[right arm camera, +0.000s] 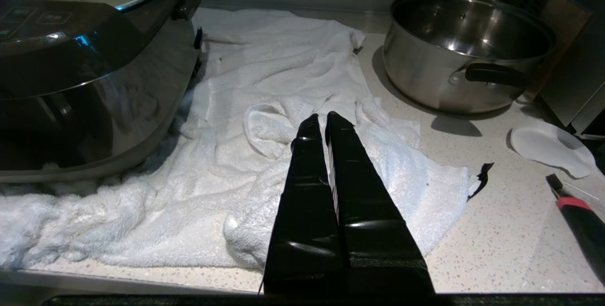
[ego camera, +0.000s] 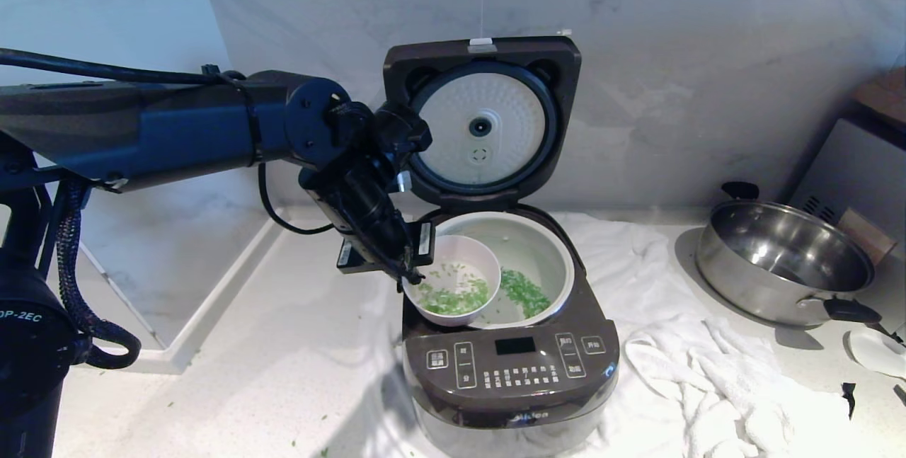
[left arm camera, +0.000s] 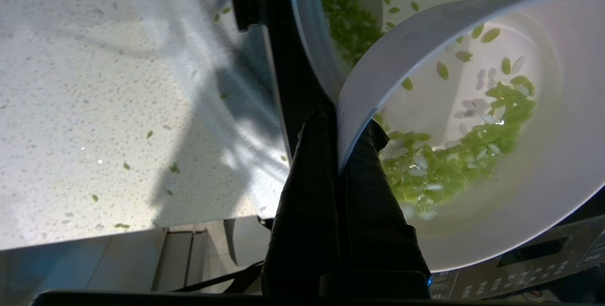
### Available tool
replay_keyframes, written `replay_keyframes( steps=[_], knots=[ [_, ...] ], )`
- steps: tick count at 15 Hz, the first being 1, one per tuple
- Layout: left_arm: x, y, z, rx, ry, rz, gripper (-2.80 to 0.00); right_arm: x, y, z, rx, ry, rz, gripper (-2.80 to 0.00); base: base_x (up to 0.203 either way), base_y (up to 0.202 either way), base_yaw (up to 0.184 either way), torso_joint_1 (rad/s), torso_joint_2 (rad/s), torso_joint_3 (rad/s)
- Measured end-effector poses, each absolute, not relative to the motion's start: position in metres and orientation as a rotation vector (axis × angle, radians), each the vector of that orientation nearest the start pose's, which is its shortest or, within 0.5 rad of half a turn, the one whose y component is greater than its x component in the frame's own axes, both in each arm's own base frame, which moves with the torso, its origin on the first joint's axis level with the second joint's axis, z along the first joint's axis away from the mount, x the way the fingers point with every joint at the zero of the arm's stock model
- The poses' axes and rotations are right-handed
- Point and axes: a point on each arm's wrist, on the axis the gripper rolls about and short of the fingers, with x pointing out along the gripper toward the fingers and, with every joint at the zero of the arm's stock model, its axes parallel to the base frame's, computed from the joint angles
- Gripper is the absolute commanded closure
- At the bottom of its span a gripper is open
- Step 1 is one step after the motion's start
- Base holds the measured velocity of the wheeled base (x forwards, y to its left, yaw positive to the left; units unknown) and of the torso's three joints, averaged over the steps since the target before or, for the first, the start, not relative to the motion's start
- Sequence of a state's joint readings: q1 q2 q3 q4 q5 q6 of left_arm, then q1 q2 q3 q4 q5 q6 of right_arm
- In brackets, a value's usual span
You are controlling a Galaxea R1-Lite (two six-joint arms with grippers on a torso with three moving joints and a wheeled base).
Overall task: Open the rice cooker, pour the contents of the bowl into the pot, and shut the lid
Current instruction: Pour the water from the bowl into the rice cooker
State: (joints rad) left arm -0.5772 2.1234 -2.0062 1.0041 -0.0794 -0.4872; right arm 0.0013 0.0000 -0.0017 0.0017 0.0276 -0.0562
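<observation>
We note the left arm: dark blue casing, round black joint cap, black cables, one braided. Base column black, white lettering "P-2EC". Left gripper and right gripper fingers: long, glossy black, tapered.

Speckled counter bears white towel, steel pot, perhaps green bits.

The bowl covers the pot's left rim; the rice cooker's button labels are too small to read

Dark brown-grey rice cooker, white bowl, bright green contents, white towel, speckled counter
</observation>
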Motion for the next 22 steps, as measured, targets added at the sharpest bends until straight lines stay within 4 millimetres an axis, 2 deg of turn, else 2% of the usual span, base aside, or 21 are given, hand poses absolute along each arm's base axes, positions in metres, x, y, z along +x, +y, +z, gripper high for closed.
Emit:
replay_keyframes(
  steps=[8, 14, 22],
  knots=[
    [0.327, -0.239, 0.2, -0.15, 1.179, -0.345, 0.0, -0.023, 0.001, 0.076, -0.056, -0.001, 0.029, 0.0, 0.0, 0.0, 0.0, 0.0, 0.0, 0.0],
    [0.342, -0.233, 0.196, -0.175, 1.145, -0.331, 0.0, -0.023, 0.001, 0.076, -0.056, -0.001, 0.029, 0.0, 0.0, 0.0, 0.0, 0.0, 0.0, 0.0],
    [0.349, -0.242, 0.186, -0.18, 1.122, -0.349, 0.0, -0.023, 0.001, 0.076, -0.056, -0.001, 0.029, 0.0, 0.0, 0.0, 0.0, 0.0, 0.0, 0.0]
  ],
)
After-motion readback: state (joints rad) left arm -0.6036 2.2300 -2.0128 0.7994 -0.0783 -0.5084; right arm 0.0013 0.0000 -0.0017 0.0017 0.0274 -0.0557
